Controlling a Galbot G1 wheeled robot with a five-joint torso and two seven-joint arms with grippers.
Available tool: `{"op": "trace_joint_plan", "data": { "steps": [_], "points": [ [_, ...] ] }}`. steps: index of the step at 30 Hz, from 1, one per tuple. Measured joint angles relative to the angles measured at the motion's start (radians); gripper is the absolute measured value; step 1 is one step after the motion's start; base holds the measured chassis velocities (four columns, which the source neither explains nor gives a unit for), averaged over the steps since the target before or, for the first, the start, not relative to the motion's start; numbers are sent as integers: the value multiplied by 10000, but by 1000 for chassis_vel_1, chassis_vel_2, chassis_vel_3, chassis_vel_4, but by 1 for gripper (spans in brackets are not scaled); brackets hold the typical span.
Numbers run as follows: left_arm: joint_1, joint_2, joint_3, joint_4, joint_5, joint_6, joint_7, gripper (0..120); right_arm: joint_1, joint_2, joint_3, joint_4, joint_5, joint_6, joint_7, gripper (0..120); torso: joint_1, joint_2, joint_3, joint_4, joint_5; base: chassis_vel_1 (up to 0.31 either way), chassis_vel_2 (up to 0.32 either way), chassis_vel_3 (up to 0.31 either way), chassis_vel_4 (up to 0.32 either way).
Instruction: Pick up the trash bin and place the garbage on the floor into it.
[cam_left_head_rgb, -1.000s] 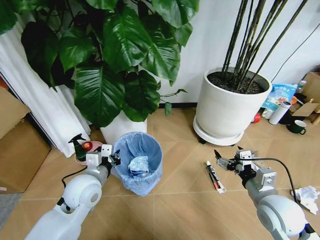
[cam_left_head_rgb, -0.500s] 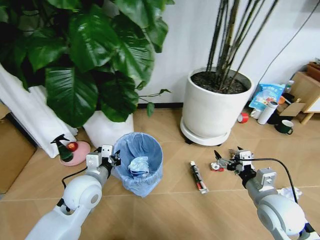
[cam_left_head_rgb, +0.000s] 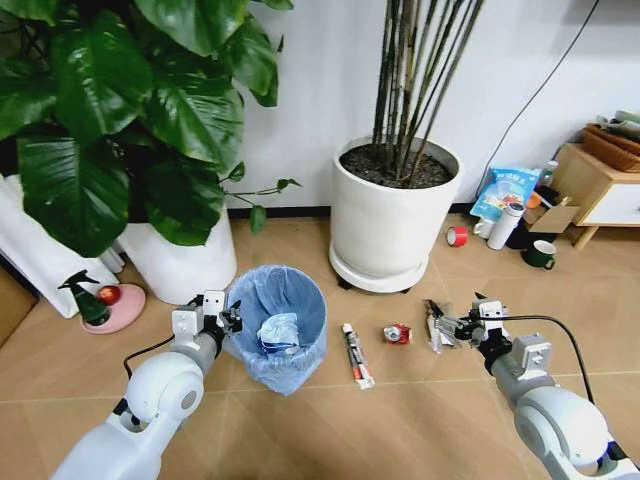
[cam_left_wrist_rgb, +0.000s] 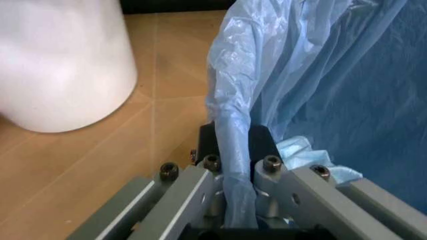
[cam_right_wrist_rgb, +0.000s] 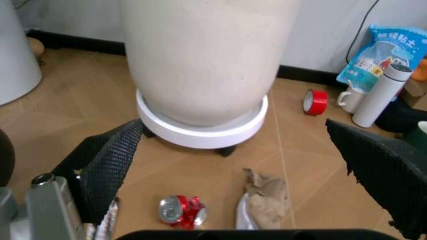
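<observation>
- Left hand (cam_left_head_rgb: 222, 318) at lower left, clamped on the trash bin (cam_left_head_rgb: 277, 325) rim.
- Right hand (cam_left_head_rgb: 437, 325), fingers apart, at lower right above a crushed can (cam_right_wrist_rgb: 181, 210) and crumpled paper (cam_right_wrist_rgb: 265, 202).

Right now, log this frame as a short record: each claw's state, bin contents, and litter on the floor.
left claw: shut on the rim of the trash bin
right claw: open, empty, above the floor
bin contents: crumpled light-blue face mask
floor litter: red crushed can, thin wrapper, crumpled brown-white paper
nearby: white plant pot
</observation>
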Motion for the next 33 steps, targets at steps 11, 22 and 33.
{"op": "trace_joint_plan", "data": {
  "steps": [11, 22, 33],
  "points": [
    [10, -41, -215, 69, -38, -55, -118, 0, 1038, -487, -1126, -1515, 625, 629, -739, 100, 0, 0, 0, -1, -5, -113, -115, 99, 101],
    [236, 116, -669, -97, -278, -57, -174, 0, 3107, -659, -4365, -3799, 1056, 764, -1713, 100, 0, -1, 1, 2, -12, 17, 8, -13, -11],
    [200, 195, -705, -156, -296, -53, -151, 0, 4486, 442, -6774, -6048, 1148, 780, -1116, 100, 1, -1, 1, 0, -11, 0, 0, 0, 0]
  ]
}}
